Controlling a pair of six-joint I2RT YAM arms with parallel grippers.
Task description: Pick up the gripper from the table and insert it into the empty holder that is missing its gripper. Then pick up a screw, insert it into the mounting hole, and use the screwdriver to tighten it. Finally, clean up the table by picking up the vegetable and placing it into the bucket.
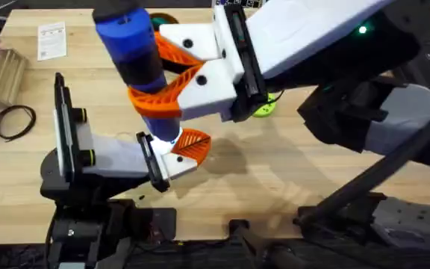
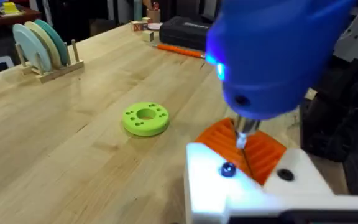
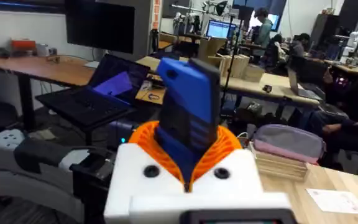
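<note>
A: Two arms are seen from overhead. The right gripper (image 1: pixel 172 78), white with orange ribbed pads, is clamped around the blue screwdriver (image 1: pixel 134 45), which is held upright with its lit tip down over the left gripper (image 1: pixel 172 155) near the middle of the surface (image 1: pixel 275 164).

B: And what is noted about the left gripper?

A: An orange fingertip (image 1: pixel 192 143) is seen seated on its white holder (image 1: pixel 178 163), directly under the screwdriver's glow. Whether the left gripper is released or clenched cannot be told from overhead.

B: What is added by the left wrist view?

A: The screwdriver (image 2: pixel 278 56) is seen large and close, its thin metal bit (image 2: pixel 242 138) still in the air in front of the orange fingertip (image 2: pixel 253 152) beside the white holder (image 2: pixel 229 186). A small dark screw head (image 2: pixel 227 169) is seen on the white block, just beside the bit, not under it. A green ring-shaped disc (image 2: pixel 146 118) lies apart on the surface (image 2: pixel 73 124).

B: And the right wrist view?

A: The screwdriver (image 3: pixel 188 112) is seen gripped between the orange pads (image 3: pixel 213 155) of the right gripper.

B: What could go wrong?

A: If the bit is not seated squarely in the screw, it could skate off across the ribbed plastic once spun. A tilted screwdriver could cross-thread the screw, and hard downward pressure could push the fingertip out of the holder.
</note>
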